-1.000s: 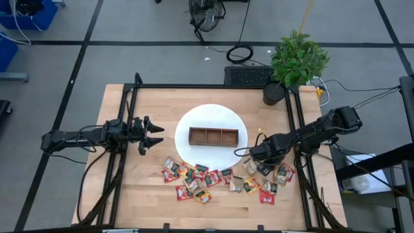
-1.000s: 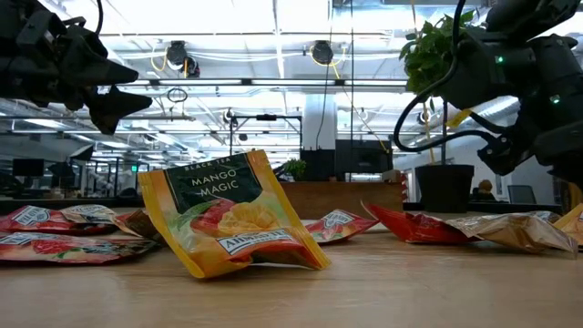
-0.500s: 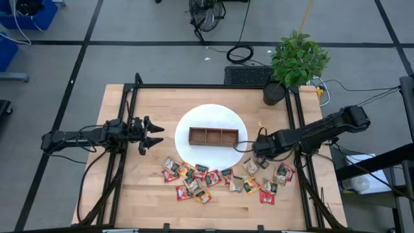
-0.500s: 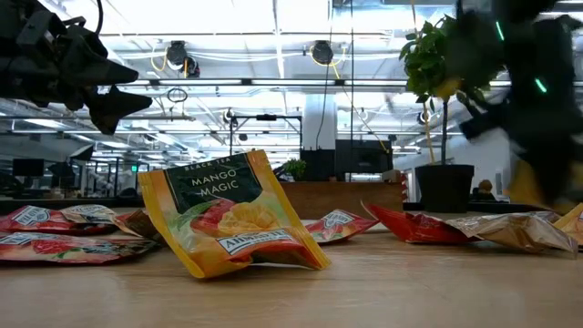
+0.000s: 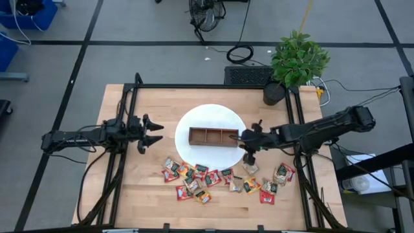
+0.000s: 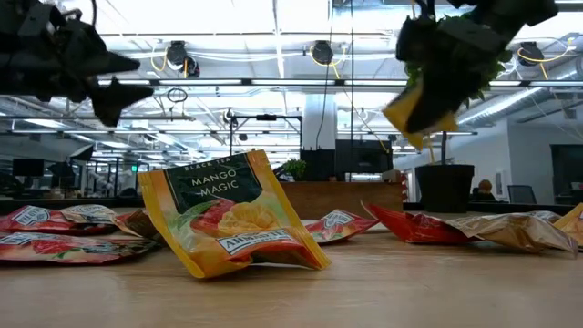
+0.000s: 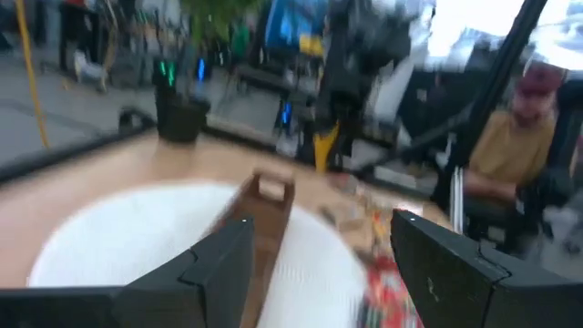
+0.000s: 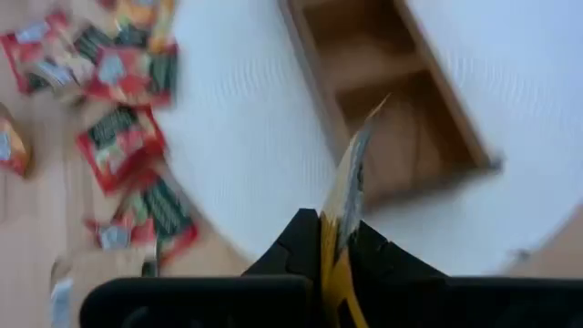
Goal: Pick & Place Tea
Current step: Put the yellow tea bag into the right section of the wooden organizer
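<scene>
Tea sachets (image 5: 217, 178), red, tan and yellow, lie flat in a loose heap on the table's near half; one yellow "Mango Magic" sachet (image 6: 228, 223) stands tilted close to the low camera. A brown three-compartment tray (image 5: 213, 136) rests on a round white mat (image 5: 210, 116). My right gripper (image 5: 248, 145) hovers at the tray's right end, shut on a yellow sachet (image 6: 414, 109). My left gripper (image 5: 155, 133) waits open and level, left of the mat. My right gripper pinches the yellow sachet between its two fingers (image 8: 301, 239) by one end (image 8: 335, 239), flat faces against the pads. The fingers slant down from the table's right. The sachet sticks out beyond the fingertips, tilted and lifted clear, over the tray's right end.
A potted plant (image 5: 294, 61) stands at the far right corner. Black frame rails (image 5: 123, 149) run along the table's left and right sides. A seated person (image 7: 524, 155) shows beyond the table in the left wrist view.
My right gripper has risen from the sachets at the right of the heap and gone toward the tray, tipping more level as it went. The yellow sachet has come up with it, lifted clear of the table.
</scene>
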